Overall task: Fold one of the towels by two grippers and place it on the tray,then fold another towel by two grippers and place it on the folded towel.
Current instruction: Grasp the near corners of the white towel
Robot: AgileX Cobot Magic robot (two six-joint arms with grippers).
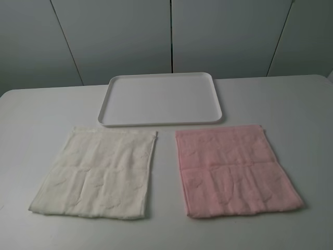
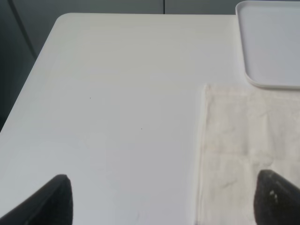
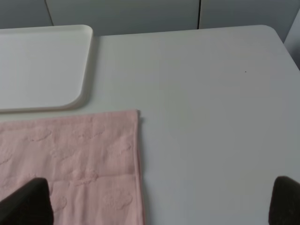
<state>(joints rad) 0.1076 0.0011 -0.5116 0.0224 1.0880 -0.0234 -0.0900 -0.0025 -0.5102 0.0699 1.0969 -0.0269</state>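
Observation:
A cream towel point(image 1: 99, 174) lies flat on the table's left and a pink towel point(image 1: 234, 169) lies flat on the right. A white tray point(image 1: 117, 99) sits behind them, with nothing in it. Neither gripper shows in the high view. In the left wrist view the left gripper point(image 2: 161, 204) is open, its dark fingertips point(image 2: 51, 201) wide apart above the cream towel's point(image 2: 248, 150) outer edge. In the right wrist view the right gripper point(image 3: 159, 204) is open, one finger over the pink towel point(image 3: 70, 159), the other over bare table.
The white table point(image 1: 41, 109) has rounded far corners, seen in the left wrist view point(image 2: 63, 18) and the right wrist view point(image 3: 269, 30). Grey cabinet panels point(image 1: 119, 36) stand behind it. The tray's corner shows in each wrist view point(image 2: 269, 47) point(image 3: 42, 65).

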